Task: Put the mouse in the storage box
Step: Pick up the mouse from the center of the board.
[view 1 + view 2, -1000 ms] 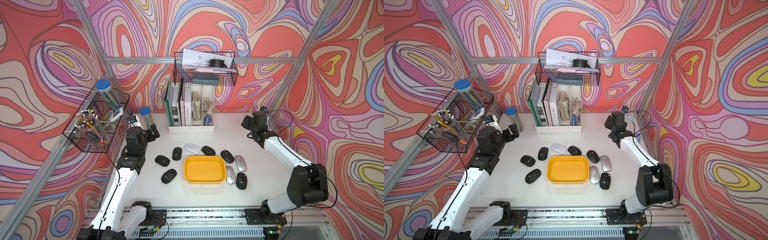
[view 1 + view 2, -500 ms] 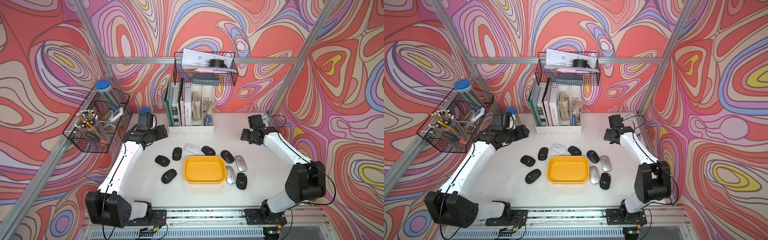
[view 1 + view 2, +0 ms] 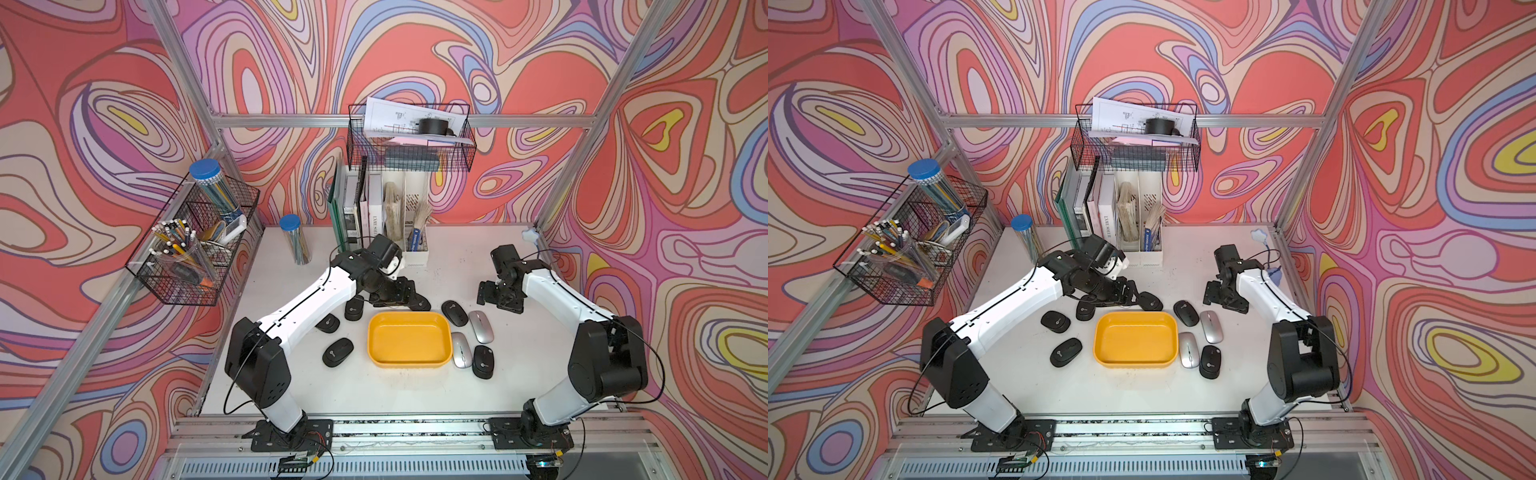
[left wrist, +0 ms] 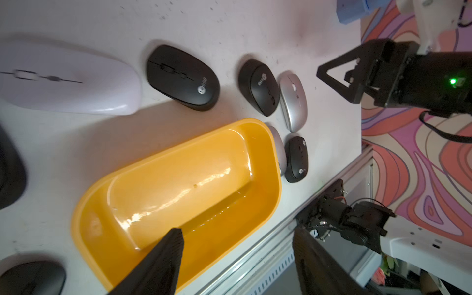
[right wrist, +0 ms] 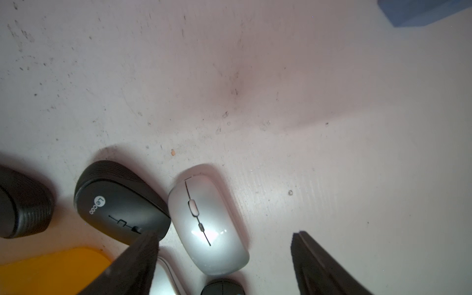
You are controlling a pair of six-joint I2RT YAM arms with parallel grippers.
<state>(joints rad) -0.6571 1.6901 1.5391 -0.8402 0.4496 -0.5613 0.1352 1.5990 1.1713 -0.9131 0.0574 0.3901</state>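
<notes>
The shallow yellow plastic storage box [image 3: 409, 345] sits mid-frame, with black and silver computer mice [image 3: 481, 326] lying around it, all outside. Both the left gripper [image 4: 237, 231] and the right gripper [image 5: 224, 233] gape wide, holding nothing.

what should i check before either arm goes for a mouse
1. storage box empty, room for a mouse: ok
2. left gripper open, holding nothing: ok
3. right gripper open, holding nothing: ok
4. white mouse between the left fingers: not ok, it lies outside them
5. silver mouse nearer the right gripper free of neighbours: not ok, black mouse sits right against it
</notes>
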